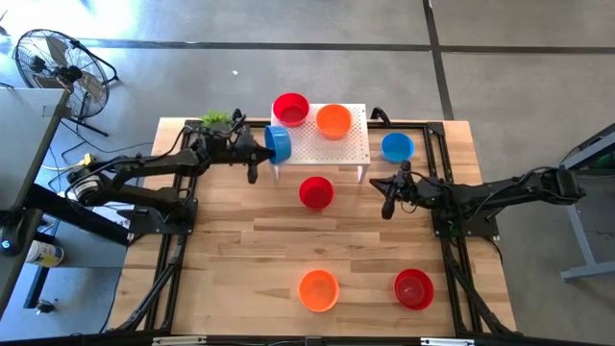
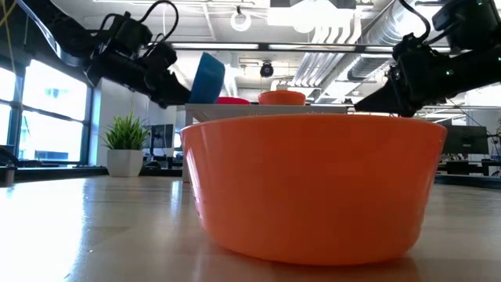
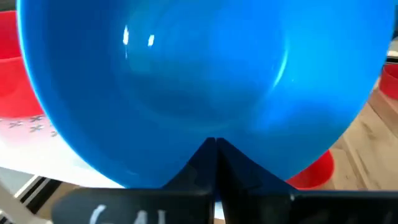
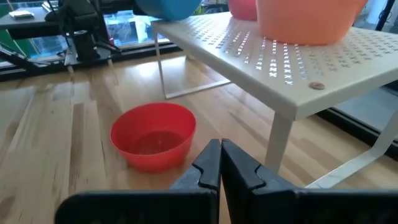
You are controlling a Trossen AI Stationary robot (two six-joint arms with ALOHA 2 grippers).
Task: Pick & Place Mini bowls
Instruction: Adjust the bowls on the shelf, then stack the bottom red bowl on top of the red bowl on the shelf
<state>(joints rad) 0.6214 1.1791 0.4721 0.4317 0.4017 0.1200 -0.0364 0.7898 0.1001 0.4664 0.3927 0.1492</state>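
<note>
Readable text: none showing anywhere.
Left gripper [image 3: 214,163] housing: bearing faint pale strokes just below the blue bowl [image 3: 205,87], too cut off to be read.
Bowls, stand, table: carrying no legible labels or numbers.

high view: table [image 1: 240,240] seen from overhead. low view: set at tabletop level, v. close behind orange bowl [image 2: 313,184]. white stand [image 1: 332,144] shared w/ right wrist view.

Glossy smooth plastic bowls [image 1: 316,192]; white perforated matt stand [image 1: 338,147]; wood-plank table [image 1: 240,259], light satin finish.
</note>
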